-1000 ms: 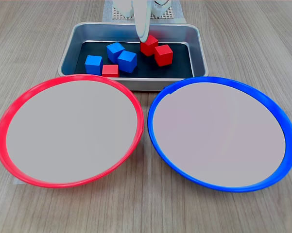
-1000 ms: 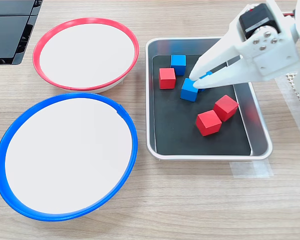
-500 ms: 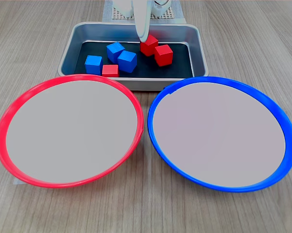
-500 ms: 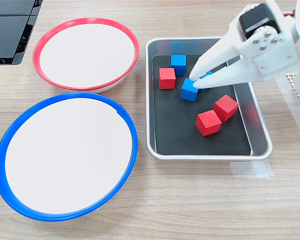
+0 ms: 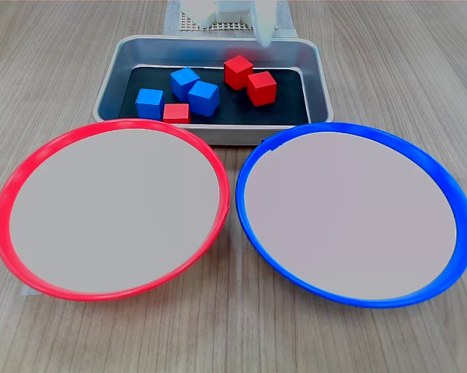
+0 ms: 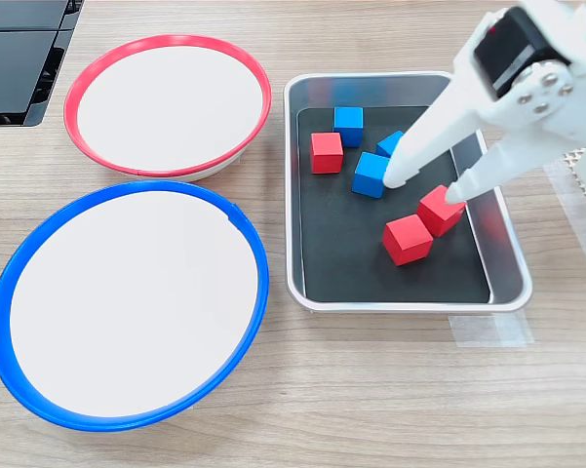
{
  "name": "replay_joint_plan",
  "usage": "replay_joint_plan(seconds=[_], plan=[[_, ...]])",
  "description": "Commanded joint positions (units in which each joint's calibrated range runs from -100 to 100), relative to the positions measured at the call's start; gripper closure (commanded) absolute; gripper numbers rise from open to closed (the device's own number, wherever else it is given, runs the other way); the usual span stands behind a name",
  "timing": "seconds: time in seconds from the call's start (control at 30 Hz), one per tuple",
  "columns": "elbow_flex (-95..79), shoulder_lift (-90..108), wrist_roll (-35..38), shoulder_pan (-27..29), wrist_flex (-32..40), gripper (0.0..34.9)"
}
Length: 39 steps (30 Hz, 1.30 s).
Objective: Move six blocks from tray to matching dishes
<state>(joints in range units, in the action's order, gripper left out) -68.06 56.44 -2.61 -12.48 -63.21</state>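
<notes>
Six blocks (image 5: 203, 97) all lay in the tray (image 5: 322, 85) — three red, three blue — so none of the sorting was done. The red-rimmed dish (image 5: 15, 183) and the blue-rimmed dish (image 5: 443, 186) sat bare on the tabletop (image 5: 396, 47), touching side by side in front of the tray. In the second exterior view the gripper (image 6: 427, 189) hung over the tray with its fingers (image 6: 398, 178) spread apart and holding nothing, tips above the gap between a blue block (image 6: 370, 175) and a red block (image 6: 441, 211) — every block was left to move.
</notes>
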Motion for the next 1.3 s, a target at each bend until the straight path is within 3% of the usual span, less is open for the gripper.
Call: replay_joint_plan(seconds=[0.0,0.43,0.53,0.7,0.77,0.8,0.87,1.0,1.1,1.27], plan=[[5.65,-8.63,3.17,-1.03,-0.22,12.6],[3.56,-21.51,10.50,-0.65,9.60,12.3],[2.38,-23.47,12.01,0.10,11.75,14.5],[0.19,-25.69,14.31,0.76,14.47,21.3],[-0.17,-26.03,14.65,0.95,15.38,25.2],[-0.26,-26.20,14.75,0.95,15.71,30.7],[0.01,-26.29,15.19,0.95,15.79,34.6],[5.38,-25.69,15.87,2.45,14.31,34.9],[19.95,-27.82,12.60,8.29,10.76,34.9],[46.71,-45.05,6.69,17.23,11.58,34.8]])
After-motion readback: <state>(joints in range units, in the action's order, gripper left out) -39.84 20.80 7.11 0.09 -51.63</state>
